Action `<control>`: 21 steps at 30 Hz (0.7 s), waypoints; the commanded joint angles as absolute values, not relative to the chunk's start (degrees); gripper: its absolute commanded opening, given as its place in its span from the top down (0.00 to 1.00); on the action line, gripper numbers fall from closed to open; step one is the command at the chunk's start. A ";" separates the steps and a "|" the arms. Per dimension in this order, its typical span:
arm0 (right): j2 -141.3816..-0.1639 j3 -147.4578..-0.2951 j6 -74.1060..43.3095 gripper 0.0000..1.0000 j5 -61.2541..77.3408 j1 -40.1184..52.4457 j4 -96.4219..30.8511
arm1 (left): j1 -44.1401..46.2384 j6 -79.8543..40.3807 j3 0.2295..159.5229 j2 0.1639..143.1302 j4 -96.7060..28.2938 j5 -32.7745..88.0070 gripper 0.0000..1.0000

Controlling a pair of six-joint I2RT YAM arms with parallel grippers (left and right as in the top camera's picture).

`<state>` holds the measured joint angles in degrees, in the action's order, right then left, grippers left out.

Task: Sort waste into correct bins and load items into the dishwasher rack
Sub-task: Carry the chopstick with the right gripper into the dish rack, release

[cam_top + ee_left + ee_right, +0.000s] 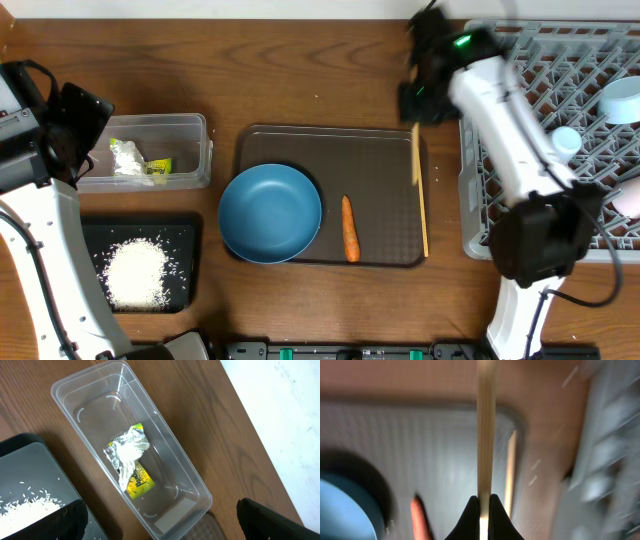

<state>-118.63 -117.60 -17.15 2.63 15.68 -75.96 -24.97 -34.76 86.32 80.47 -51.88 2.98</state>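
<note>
My right gripper (483,502) is shut on one wooden chopstick (486,435) and holds it above the right end of the brown tray (380,150); overhead it shows near the rack's left edge (415,110). The second chopstick (423,215) lies on the tray's right side. The dark-blue bowl (270,213) and the carrot (350,228) rest on the tray. The wrapper (131,460) lies in the clear tub (190,135). Rice (135,272) is heaped in the black tray (185,240). My left gripper (160,525) is open above the tub's near end. The grey rack (520,90) holds a light-blue bowl (622,98) and a pale cup (566,140).
The clear tub (165,450) and black tray (30,465) sit side by side at the left. The table's far edge meets a white surface (280,410). The right arm's white body (510,130) spans the rack's left part.
</note>
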 commanded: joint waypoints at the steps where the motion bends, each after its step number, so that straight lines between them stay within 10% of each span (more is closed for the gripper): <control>1: -117.80 -125.14 -11.22 0.99 1.76 8.97 -75.88 | -25.06 -35.24 86.15 80.49 -51.88 2.33 0.02; 21: -118.48 -113.69 -2.72 0.98 3.42 -2.94 -57.71 | -25.06 -35.24 86.15 80.49 -51.88 2.33 0.02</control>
